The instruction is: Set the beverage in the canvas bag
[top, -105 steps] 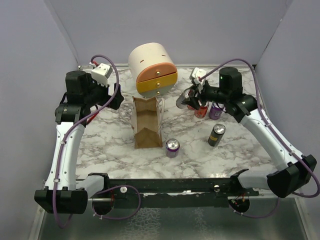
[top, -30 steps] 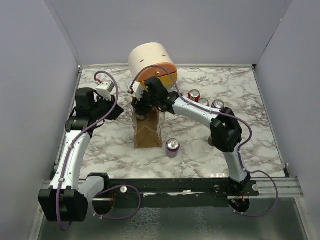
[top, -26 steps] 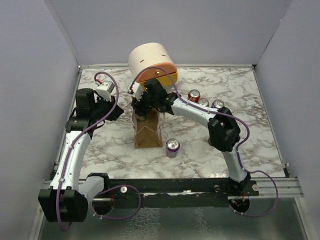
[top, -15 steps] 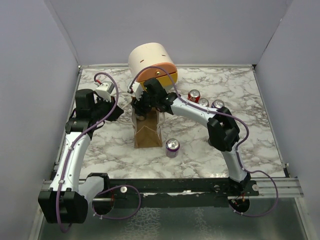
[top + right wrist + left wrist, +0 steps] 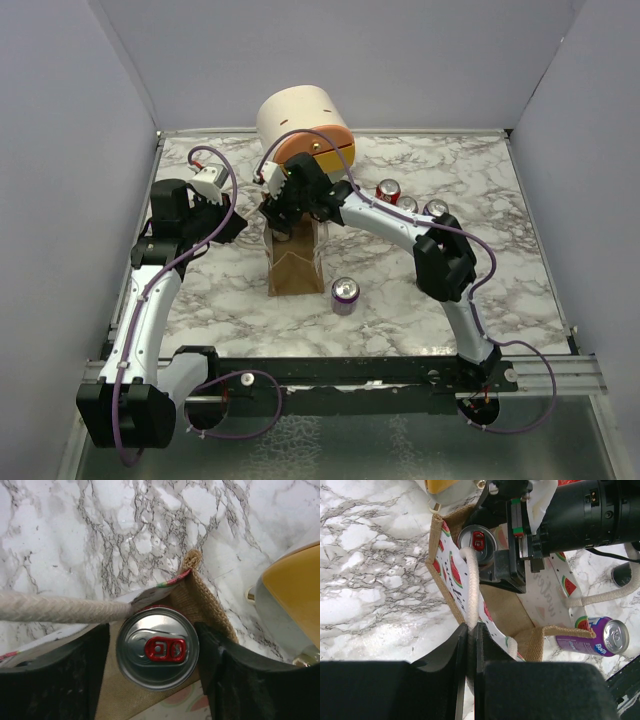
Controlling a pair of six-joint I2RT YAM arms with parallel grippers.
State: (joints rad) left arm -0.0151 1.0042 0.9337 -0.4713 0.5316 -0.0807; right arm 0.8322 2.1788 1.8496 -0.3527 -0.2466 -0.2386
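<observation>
- One marble table [image 5: 500,260] carries everything.
- We count two arms. The left arm [image 5: 140,300] bends in from the left, and the right arm [image 5: 455,270] reaches across the middle to the bag.
- One cream-and-orange drawer box [image 5: 300,120] stands at the back, just behind the bag.
- One canvas bag [image 5: 293,270] stands upright near the middle of the table, its mouth open and a watermelon print on its lining.
- We count five cans:
  - One red-tab can [image 5: 157,649] sits upright inside the canvas bag, at the end nearest the drawer box.
  - One purple can [image 5: 345,294] stands on the table just beside the bag's near right corner.
  - Three more cans [image 5: 388,190] [image 5: 408,203] [image 5: 437,209] stand together at the back right.
- The bag has two cream rope loops. One handle [image 5: 470,580] runs into the left gripper, and the other loop [image 5: 615,592] lies loose on the far side.
- The left gripper [image 5: 471,630] is closed tight, pinching that handle.
- The right gripper [image 5: 283,212] is down in the bag's mouth with its jaws either side of the red-tab can. They are parted a touch wider than the can and a sliver of lining shows on one side, so we see no grip.
- A few seconds ago the right gripper was at the back-right cans with a can in it, and the left arm stood back. Now both meet at the bag.
- A dark can that stood front right then is now hidden behind the right arm's elbow.
</observation>
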